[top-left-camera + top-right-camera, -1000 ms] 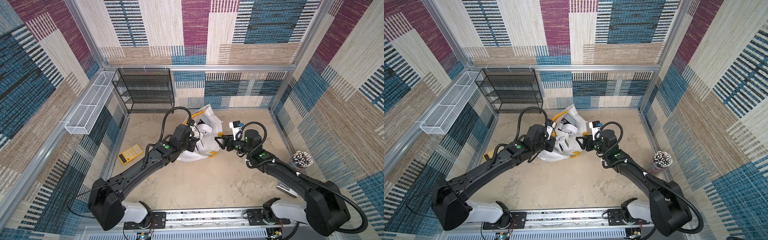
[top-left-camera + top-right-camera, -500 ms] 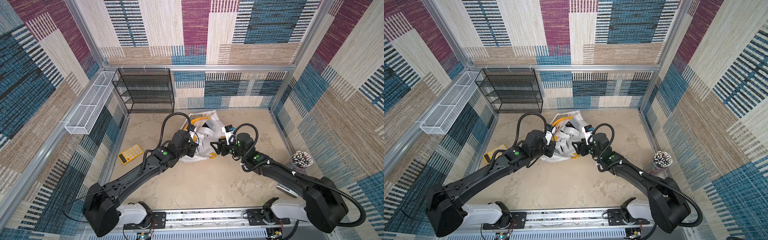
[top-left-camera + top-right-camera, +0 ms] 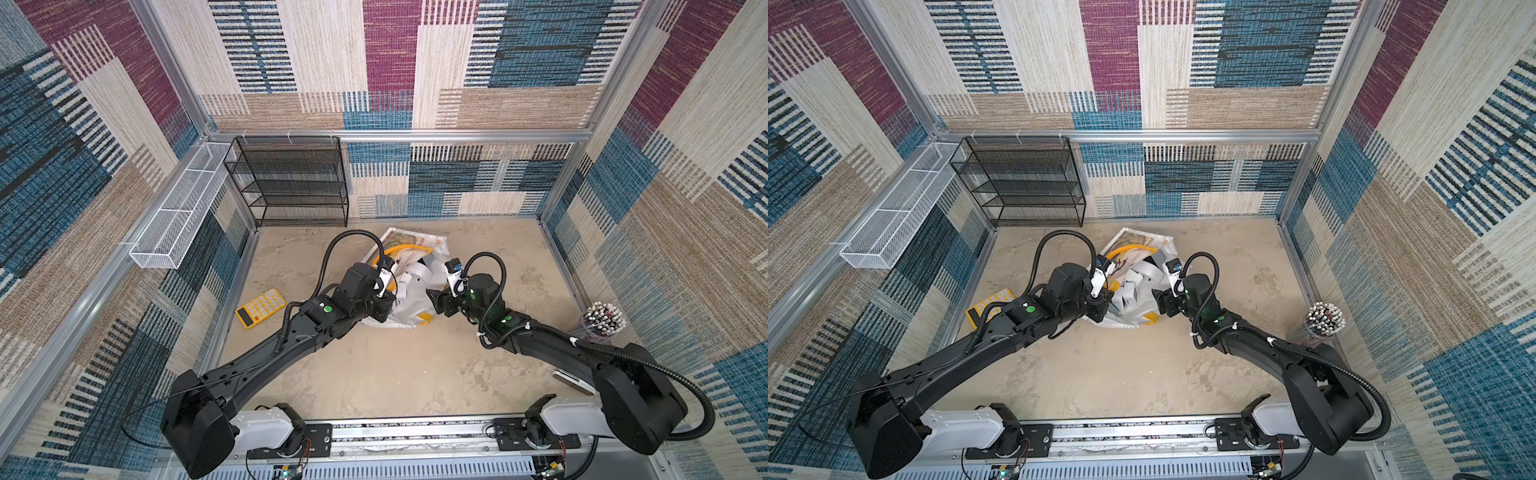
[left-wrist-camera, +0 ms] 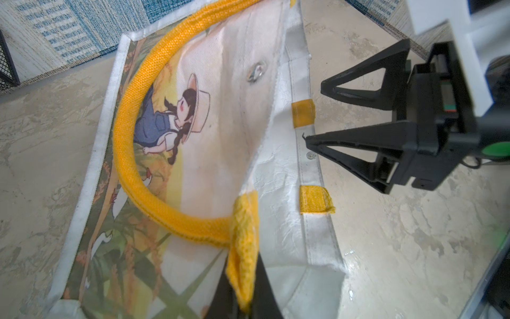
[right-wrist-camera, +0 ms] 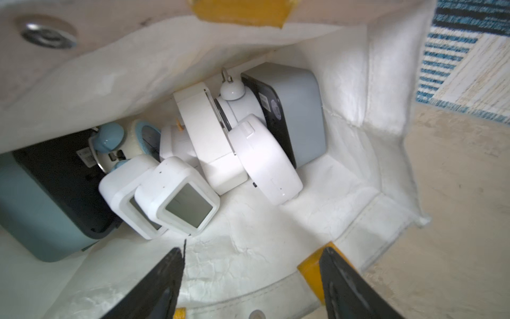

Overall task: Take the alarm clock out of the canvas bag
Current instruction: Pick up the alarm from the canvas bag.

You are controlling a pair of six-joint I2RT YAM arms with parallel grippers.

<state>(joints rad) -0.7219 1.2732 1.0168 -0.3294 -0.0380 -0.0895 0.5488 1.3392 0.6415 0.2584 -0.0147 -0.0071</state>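
Observation:
The white canvas bag (image 3: 401, 318) lies on its side mid-table, mouth facing my right arm, printed picture (image 4: 176, 121) up. My left gripper (image 4: 245, 301) is shut on its yellow strap handle (image 4: 129, 154) and holds the upper flap raised. My right gripper (image 5: 252, 254) is open at the bag's rim; it also shows in the left wrist view as the right gripper (image 4: 313, 111) and in both top views (image 3: 432, 301) (image 3: 1160, 303). Inside lie several alarm clocks: a white cube clock (image 5: 179, 198) nearest the jaws, a white bell clock (image 5: 234, 91), a pale-blue bell clock (image 5: 132, 135), a grey block clock (image 5: 295, 116).
A yellow calculator (image 3: 261, 308) lies left of the bag. A black mesh shelf (image 3: 291, 183) stands at the back left, with a white wire basket (image 3: 178, 216) on the left wall. A cup of pens (image 3: 604, 320) stands at the right edge.
The bag has sunk lower and its mouth now gapes toward the right arm. My right gripper moved in to the rim and its jaws spread wider. The left gripper kept its hold.

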